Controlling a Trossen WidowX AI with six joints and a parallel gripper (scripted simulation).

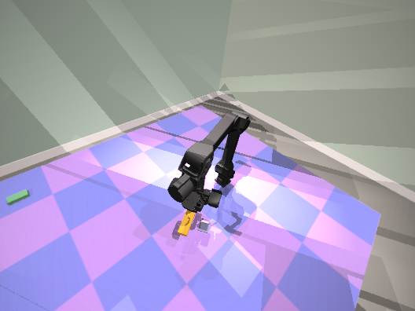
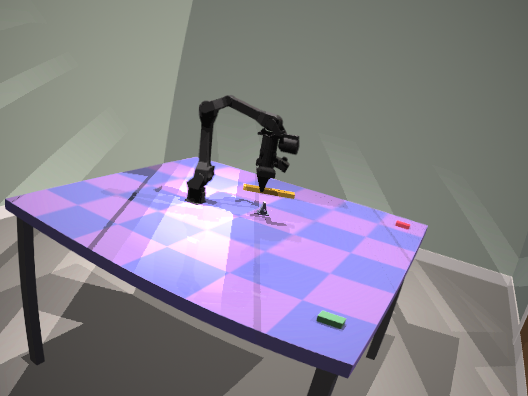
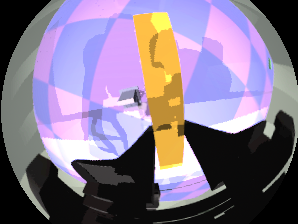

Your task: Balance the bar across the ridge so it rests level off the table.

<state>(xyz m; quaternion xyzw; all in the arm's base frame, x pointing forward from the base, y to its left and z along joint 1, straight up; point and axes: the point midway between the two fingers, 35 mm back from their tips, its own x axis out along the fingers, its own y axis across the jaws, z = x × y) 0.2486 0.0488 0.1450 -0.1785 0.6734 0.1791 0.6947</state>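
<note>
Yellow-orange rectangular bar [image 1: 186, 223] [image 2: 278, 192] [image 3: 165, 95] juts out from beneath the black metal gripper [image 1: 195, 206] [image 2: 262, 189] [image 3: 169, 131] in the top view; a small grey ridge [image 1: 203, 225] [image 2: 263, 209] [image 3: 131, 96] sits near the jaws. Exterior: jaws clamped on the bar above the tabletop [image 2: 280, 260], ridge below them. Wrist: bar between both fingertips, ridge to one side.

Bare robot test room — plain walls, checkered table [image 1: 130, 271] [image 2: 200, 270], jointed black arm [image 1: 220, 133] [image 2: 205, 142]
</note>
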